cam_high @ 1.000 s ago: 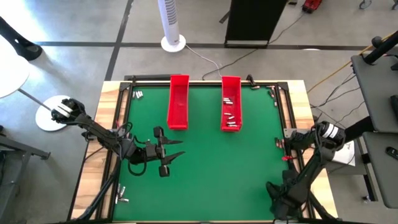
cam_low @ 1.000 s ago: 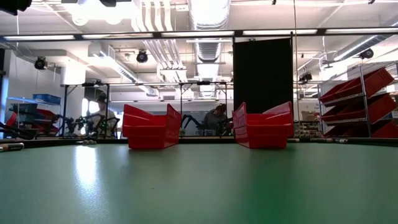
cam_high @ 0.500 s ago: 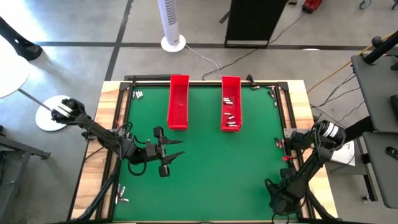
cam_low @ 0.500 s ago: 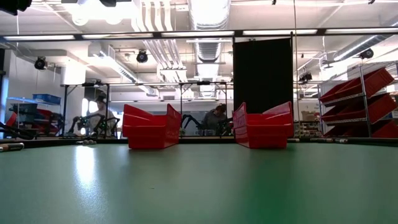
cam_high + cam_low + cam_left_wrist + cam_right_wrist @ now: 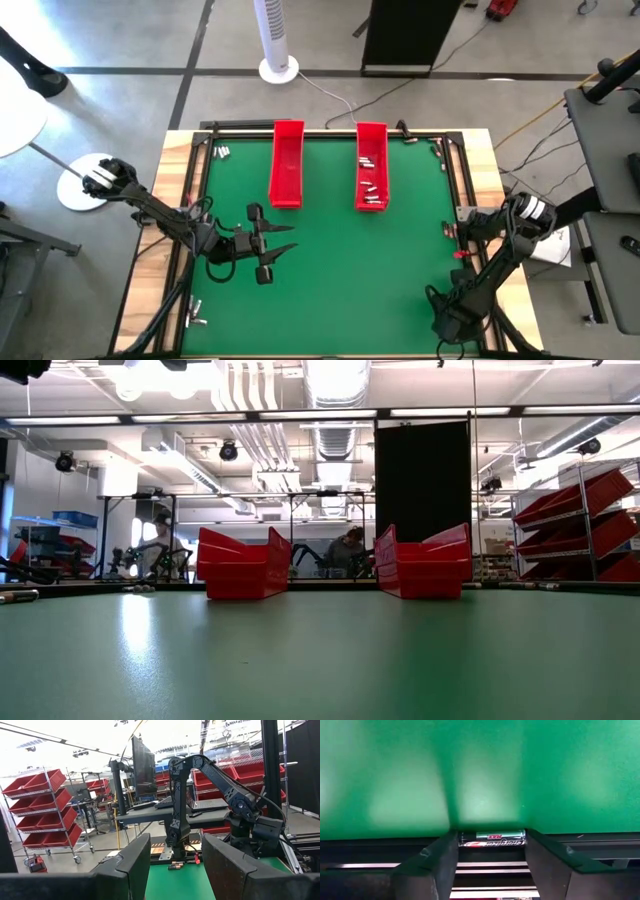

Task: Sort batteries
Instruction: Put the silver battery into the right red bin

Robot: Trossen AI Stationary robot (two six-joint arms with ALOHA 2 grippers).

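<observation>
Two claws show. The left claw (image 5: 268, 248) hovers over the green mat (image 5: 340, 270), fingers apart and empty, far from any battery. The right claw (image 5: 491, 851), at the mat's near right corner, has its fingers apart around a battery (image 5: 492, 839) lying crosswise between them at the mat's edge; this arm is nearer.

The right gripper (image 5: 491, 851) points down at the green mat (image 5: 480, 770), its two dark fingers (image 5: 434, 860) parted. Between them one battery (image 5: 492, 839) lies crosswise at the mat's edge, against the black frame rail (image 5: 380, 844).
</observation>
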